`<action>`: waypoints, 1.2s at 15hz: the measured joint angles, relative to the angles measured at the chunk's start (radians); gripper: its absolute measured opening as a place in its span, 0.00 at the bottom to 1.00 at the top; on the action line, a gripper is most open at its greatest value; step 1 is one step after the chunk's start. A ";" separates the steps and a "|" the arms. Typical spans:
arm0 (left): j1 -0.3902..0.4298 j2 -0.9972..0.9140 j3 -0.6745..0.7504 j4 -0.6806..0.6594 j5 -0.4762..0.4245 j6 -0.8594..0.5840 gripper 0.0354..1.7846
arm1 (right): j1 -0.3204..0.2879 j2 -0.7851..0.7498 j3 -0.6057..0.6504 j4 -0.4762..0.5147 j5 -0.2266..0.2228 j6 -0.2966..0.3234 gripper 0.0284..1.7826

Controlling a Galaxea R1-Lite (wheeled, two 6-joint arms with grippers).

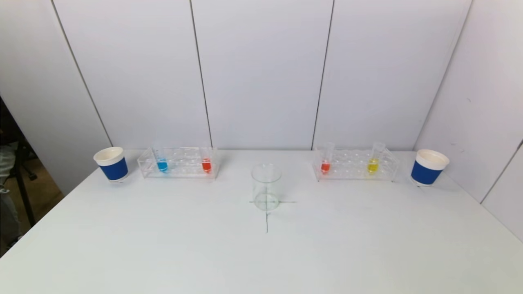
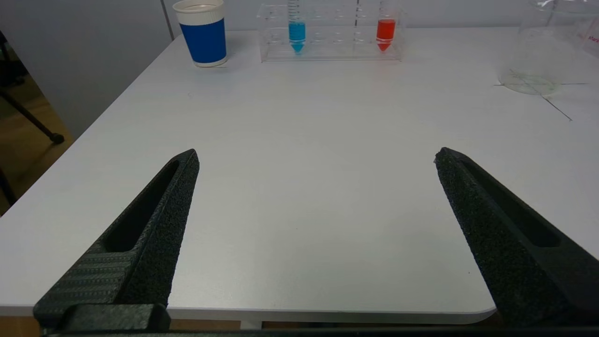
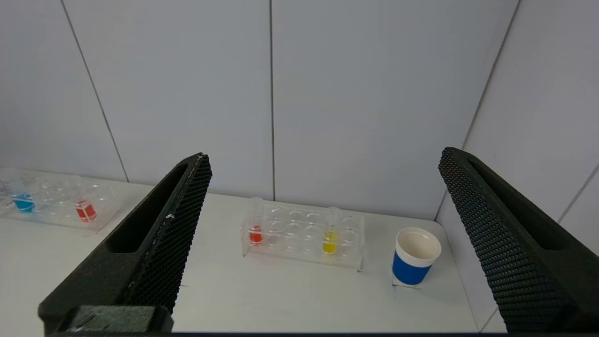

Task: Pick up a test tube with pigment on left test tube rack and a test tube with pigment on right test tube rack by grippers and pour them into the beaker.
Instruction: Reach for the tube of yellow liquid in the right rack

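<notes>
Here, left to right on the desk (image 1: 163,245): the left rack (image 1: 178,162) holds blue (image 1: 162,165) and red (image 1: 206,165) tubes, the clear beaker (image 1: 266,192) stands centred, the right rack (image 1: 354,164) holds red (image 1: 325,166) and yellow (image 1: 372,165) tubes. The left claw (image 2: 317,157) and right claw (image 3: 325,157) gape wide, holding nothing.

The beaker (image 1: 266,192) stands mid-tabletop (image 1: 261,253), on a marked cross. Behind it to the left sits the left rack (image 1: 178,162), two tubes upright in it, one toward each end; a cup (image 1: 111,163) stands just left of it. Behind to the right, the right rack (image 1: 354,165) holds two tubes likewise, probably in its front row, another cup (image 1: 429,167) just beyond.
</notes>
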 joint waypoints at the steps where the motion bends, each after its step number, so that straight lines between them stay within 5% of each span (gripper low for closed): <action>1: 0.000 0.000 0.000 0.000 0.000 0.000 0.99 | 0.000 0.038 0.023 -0.044 0.002 0.003 0.99; 18: 0.000 0.000 0.000 0.000 0.000 0.000 0.99 | 0.005 0.674 0.410 -0.933 0.000 0.035 0.99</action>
